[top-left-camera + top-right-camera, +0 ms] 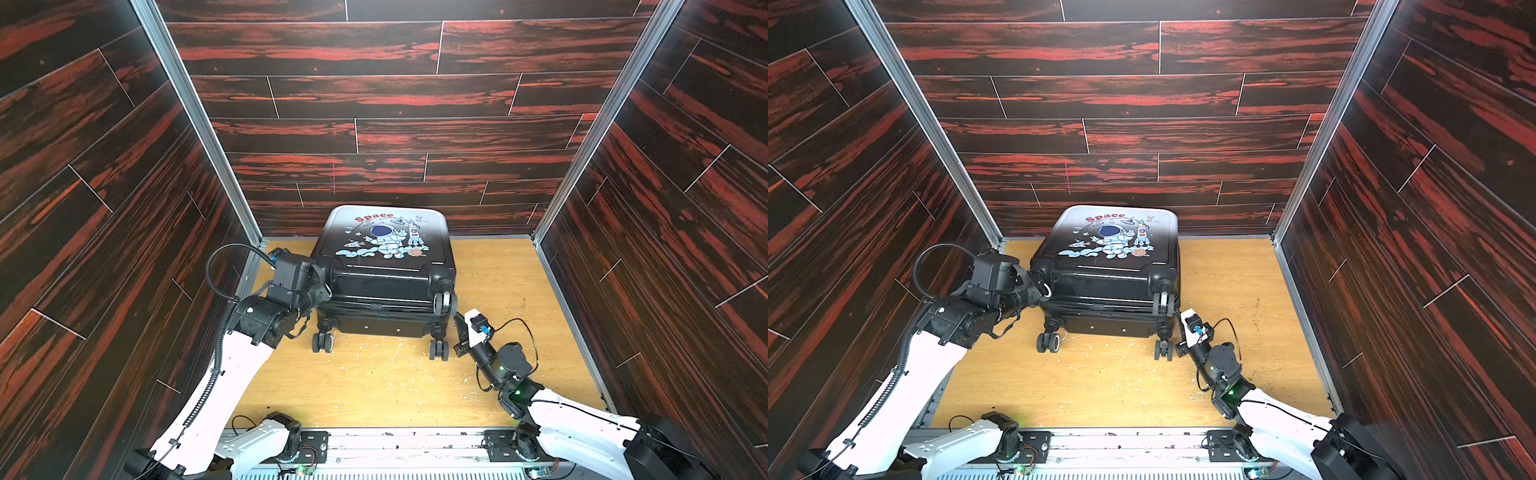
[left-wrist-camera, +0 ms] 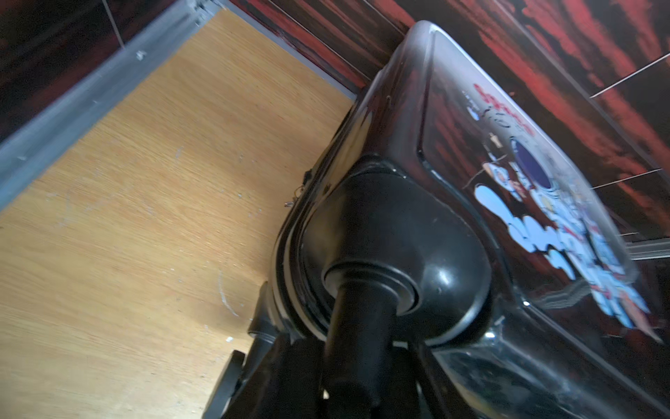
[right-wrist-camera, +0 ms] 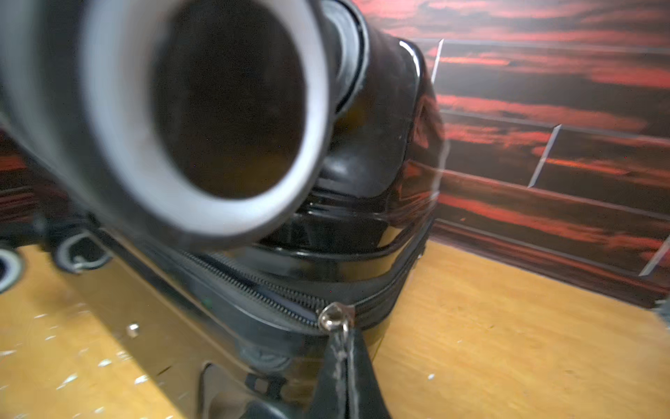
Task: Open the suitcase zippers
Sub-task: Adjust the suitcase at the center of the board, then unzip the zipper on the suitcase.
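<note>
The suitcase (image 1: pixel 386 249) (image 1: pixel 1113 245) lies flat, astronaut print up, with its wheels toward me. My left gripper (image 1: pixel 326 286) (image 1: pixel 1044 286) is at the suitcase's near left corner, shut around the upper wheel's black stem (image 2: pixel 359 344). My right gripper (image 1: pixel 458 322) (image 1: pixel 1180 318) sits low at the near right corner. In the right wrist view it (image 3: pixel 344 355) is shut on the pull tab hanging from the metallic slider (image 3: pixel 335 317). The zipper track (image 3: pixel 253 286) splits into two rows of teeth on the wheel side of the slider. It stays joined round the corner (image 3: pixel 398 290).
The suitcase's far end stands against the dark red wood-pattern back wall (image 1: pixel 374 187). Side walls with metal posts (image 1: pixel 199 124) close in the wooden tabletop (image 1: pixel 374 386), which shows on both sides of the case. A blurred wheel (image 3: pixel 217 109) fills much of the right wrist view.
</note>
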`<state>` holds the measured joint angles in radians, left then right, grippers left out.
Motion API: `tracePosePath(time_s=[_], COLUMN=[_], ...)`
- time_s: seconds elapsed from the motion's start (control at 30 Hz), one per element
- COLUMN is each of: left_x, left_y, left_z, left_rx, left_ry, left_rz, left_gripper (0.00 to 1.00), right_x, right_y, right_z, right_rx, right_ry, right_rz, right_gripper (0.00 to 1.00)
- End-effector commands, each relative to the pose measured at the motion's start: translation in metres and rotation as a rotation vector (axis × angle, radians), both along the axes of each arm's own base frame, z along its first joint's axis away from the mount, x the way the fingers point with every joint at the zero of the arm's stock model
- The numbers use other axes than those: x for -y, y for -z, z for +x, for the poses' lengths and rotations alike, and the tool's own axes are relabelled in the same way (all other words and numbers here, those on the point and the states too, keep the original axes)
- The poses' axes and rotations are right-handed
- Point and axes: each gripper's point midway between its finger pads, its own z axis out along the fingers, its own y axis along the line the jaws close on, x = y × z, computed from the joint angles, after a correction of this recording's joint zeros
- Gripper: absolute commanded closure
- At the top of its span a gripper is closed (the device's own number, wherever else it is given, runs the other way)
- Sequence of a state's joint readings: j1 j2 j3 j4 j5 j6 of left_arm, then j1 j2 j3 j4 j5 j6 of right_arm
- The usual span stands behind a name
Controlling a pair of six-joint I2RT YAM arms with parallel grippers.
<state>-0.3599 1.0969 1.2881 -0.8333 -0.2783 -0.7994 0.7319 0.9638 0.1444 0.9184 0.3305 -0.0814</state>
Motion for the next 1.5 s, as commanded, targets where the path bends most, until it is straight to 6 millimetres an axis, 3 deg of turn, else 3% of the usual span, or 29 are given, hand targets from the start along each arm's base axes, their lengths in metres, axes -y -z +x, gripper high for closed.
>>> tracePosePath(time_s=[0.0,0.03,0.13,0.27,0.37,0.5,0.67,0.73,0.8,1.17,1.47], left_x=[-0.103,-0.105,-0.118,-0.126,-0.098,0.001,0.129,0.169,0.196,0.223,0.230], left_y=[-0.004,-0.003,-0.018,-0.045,-0.055,-0.042,-0.001,0.013,0.022,0.086,0.122], left_z=[-0.009,-0.009,-0.019,-0.034,-0.033,-0.032,-0.061,-0.074,-0.080,-0.083,-0.082], left_rx=[0.013,-0.016,-0.064,-0.019,0.030,0.044,0.046,0.035,0.024,-0.142,-0.212], left_ry=[-0.424,-0.427,-0.476,-0.471,-0.294,0.124,0.491,0.564,0.608,0.651,0.668], left_rz=[0.315,0.344,0.433,0.476,0.449,0.467,0.284,0.211,0.176,0.247,0.304], left_gripper=[0.86,0.55,0.01,0.00,0.00,0.02,0.01,0.00,0.00,0.00,0.15], right_x=[0.002,-0.003,-0.020,-0.044,-0.062,-0.081,-0.087,-0.089,-0.088,-0.087,-0.087], right_y=[-0.015,-0.013,-0.004,0.012,0.022,0.028,0.033,0.035,0.036,0.039,0.037], right_z=[0.005,0.003,-0.006,-0.018,-0.028,-0.040,-0.043,-0.044,-0.043,-0.041,-0.038], right_rx=[-0.050,-0.075,-0.107,-0.150,-0.164,-0.172,-0.188,-0.196,-0.197,-0.197,-0.187], right_ry=[-0.003,-0.026,-0.060,-0.114,-0.154,-0.208,-0.218,-0.222,-0.216,-0.203,-0.191], right_rz=[0.130,0.144,0.123,0.084,0.061,0.073,0.112,0.111,0.113,0.116,0.119], right_gripper=[1.00,1.00,1.00,1.00,1.00,1.00,1.00,1.00,1.00,1.00,1.00])
